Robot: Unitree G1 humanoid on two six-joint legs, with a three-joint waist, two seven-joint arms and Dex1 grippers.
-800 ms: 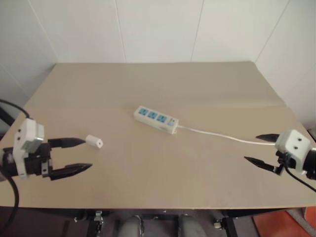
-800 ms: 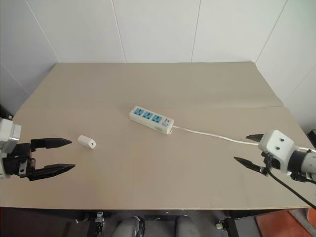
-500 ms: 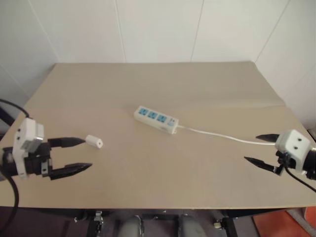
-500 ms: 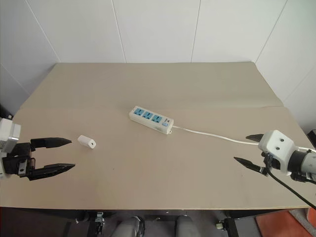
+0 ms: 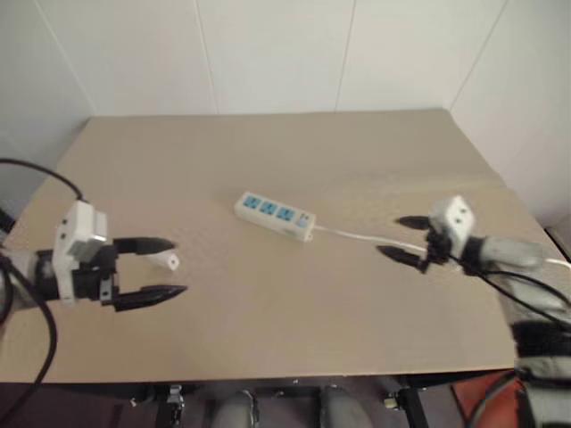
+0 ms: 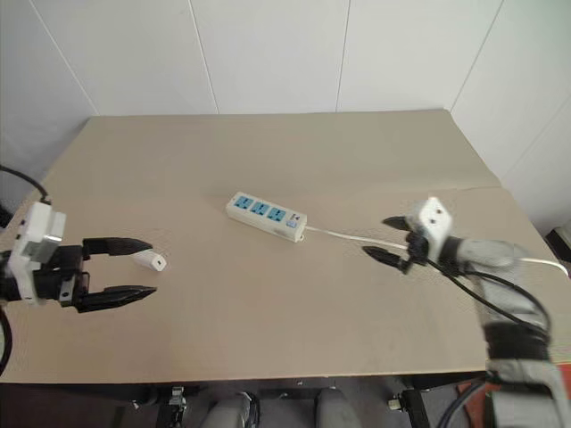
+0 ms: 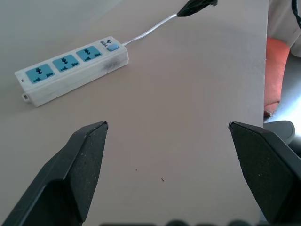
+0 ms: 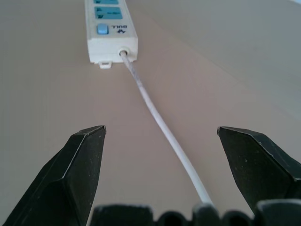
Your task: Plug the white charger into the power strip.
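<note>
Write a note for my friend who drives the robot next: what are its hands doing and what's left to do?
Left end effector: open, empty, hovering beside the white charger, which lies on the table.
Right end effector: open, empty, straddling the cord just short of the power strip's switch end.
Power strip: mid-table, all three sockets free.
Done: nothing plugged in, nothing grasped.
Left: grip the charger, carry it to the strip, push it into a socket; the right end effector could probably steady the strip.

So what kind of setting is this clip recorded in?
Probably a plain test room or lab bench, not a home: a bare tan table pushed against white panelled walls, carrying just the power strip and the white charger.
</note>
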